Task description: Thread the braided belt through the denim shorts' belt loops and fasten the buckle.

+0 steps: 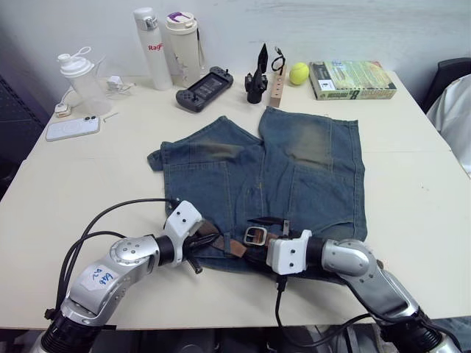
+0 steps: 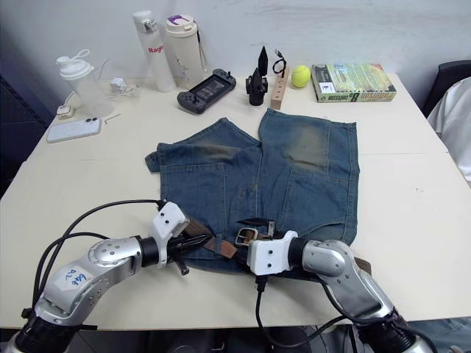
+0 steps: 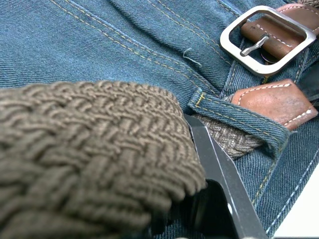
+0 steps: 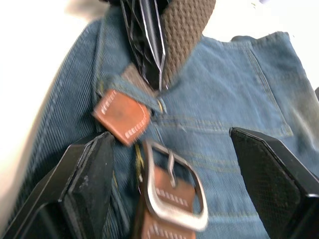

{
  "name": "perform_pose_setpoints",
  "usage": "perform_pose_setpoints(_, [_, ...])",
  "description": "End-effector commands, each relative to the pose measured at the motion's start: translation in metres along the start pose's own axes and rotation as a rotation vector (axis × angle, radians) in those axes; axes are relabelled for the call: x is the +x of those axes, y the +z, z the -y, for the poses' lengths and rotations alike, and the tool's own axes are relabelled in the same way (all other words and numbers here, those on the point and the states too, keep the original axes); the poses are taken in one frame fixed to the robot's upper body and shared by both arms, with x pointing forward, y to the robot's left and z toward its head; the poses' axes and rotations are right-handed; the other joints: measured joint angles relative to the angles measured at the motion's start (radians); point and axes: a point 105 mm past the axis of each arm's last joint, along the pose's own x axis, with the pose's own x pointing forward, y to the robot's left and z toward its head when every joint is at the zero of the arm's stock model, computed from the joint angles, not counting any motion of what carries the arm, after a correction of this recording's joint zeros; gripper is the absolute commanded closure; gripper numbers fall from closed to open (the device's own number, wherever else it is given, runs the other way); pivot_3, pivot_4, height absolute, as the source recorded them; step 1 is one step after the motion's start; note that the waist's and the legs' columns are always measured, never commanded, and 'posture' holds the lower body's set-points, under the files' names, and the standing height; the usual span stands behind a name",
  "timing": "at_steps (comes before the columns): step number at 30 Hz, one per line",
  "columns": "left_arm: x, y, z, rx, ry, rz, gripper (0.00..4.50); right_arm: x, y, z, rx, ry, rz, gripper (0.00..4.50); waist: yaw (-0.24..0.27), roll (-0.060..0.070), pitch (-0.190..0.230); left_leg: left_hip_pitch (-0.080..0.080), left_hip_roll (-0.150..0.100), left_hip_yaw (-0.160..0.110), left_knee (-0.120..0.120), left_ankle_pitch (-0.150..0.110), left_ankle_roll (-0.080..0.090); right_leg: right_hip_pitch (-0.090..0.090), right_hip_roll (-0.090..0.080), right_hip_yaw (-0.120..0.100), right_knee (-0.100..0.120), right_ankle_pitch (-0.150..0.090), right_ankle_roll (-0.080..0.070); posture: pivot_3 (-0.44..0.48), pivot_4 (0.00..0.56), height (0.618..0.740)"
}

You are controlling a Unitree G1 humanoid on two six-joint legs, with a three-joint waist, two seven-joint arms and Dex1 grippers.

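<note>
On the cream table (image 1: 412, 191) against a pale wall, the denim shorts (image 1: 294, 176) lie flat, waistband toward the near edge and legs pointing to the far side. Along that far side stand a white bottle (image 1: 151, 48), a cream tumbler (image 1: 184, 44), a clear shaker bottle (image 1: 82, 81), a white phone (image 1: 72, 128), a black game controller (image 1: 204, 88), a tennis ball (image 1: 299, 73) and a green box (image 1: 351, 79). The braided belt (image 3: 89, 149) runs along the waistband; its tan tip (image 3: 271, 102) pokes out from under one of the belt loops (image 3: 239, 122), just beside the buckle (image 1: 255, 235). The left gripper (image 1: 197, 248) pinches the woven strap near that loop. The right gripper (image 4: 174, 169) has its fingers spread apart, straddling the buckle without touching it.
</note>
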Motion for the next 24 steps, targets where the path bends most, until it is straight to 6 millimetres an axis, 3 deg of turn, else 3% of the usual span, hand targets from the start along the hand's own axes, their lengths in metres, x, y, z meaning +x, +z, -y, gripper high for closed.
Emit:
perform_pose_setpoints(1, [0.005,-0.048,0.010,-0.112,-0.033,-0.182,4.50,0.004,0.013,0.009,-0.040,-0.031,0.042,0.56,0.000,0.000,0.000,0.000,0.000,0.000,0.000,0.000,0.000,0.000,0.000,0.000,0.000,0.000,0.000,0.000,0.150,0.717])
perform_pose_setpoints(11, [0.005,-0.048,0.010,-0.112,-0.033,-0.180,4.50,0.004,0.020,0.009,-0.084,-0.011,0.070,0.56,-0.001,0.000,0.000,0.000,0.000,0.000,0.000,0.000,0.000,0.000,0.000,0.000,0.000,0.000,0.000,0.000,0.150,0.717])
perform_pose_setpoints(14, [0.005,-0.048,0.011,-0.112,-0.034,-0.179,4.50,0.004,0.021,0.007,-0.082,0.001,0.076,1.32,0.000,0.000,0.000,0.000,0.000,0.000,0.000,0.000,0.000,0.000,0.000,0.000,0.000,0.000,0.000,0.000,0.150,0.717])
perform_pose_setpoints(21, [0.005,-0.048,0.012,-0.115,-0.033,-0.177,4.50,0.006,0.020,0.001,-0.078,0.037,0.078,4.34,-0.002,0.000,0.000,0.000,0.000,0.000,0.000,0.000,0.000,0.000,0.000,0.000,0.000,0.000,0.000,0.000,0.150,0.717])
perform_pose_setpoints(24, [0.004,-0.048,0.012,-0.117,-0.032,-0.177,4.50,0.007,0.019,-0.003,-0.082,0.060,0.076,4.43,-0.003,0.000,0.000,0.000,0.000,0.000,0.000,0.000,0.000,0.000,0.000,0.000,0.000,0.000,0.000,0.000,0.150,0.717])
